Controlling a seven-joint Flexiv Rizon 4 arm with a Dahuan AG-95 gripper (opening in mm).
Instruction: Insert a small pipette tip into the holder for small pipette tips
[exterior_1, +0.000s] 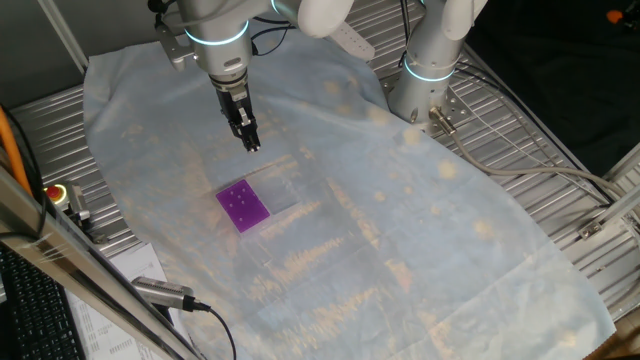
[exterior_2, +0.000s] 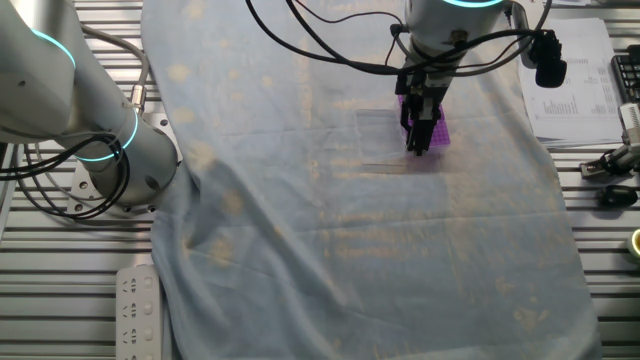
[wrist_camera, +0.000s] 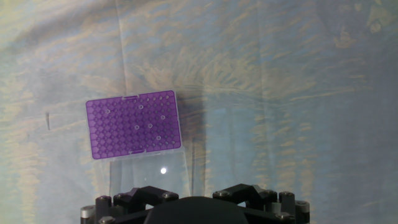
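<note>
Aligning above the holder for small pipette tips (exterior_1: 243, 205), which lay left of centre on the cloth (exterior_1: 400, 230).
Gripper (exterior_1: 250, 141) hovered above it; jaw opening and any held tip could not be told. Descent needed centring over an empty hole.

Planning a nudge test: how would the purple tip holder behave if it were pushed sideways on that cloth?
The purple tip holder looks flat and low, so it would probably slide, not tip. It seems light plastic. The wrinkled cloth beneath may bunch and drag with it.
</note>
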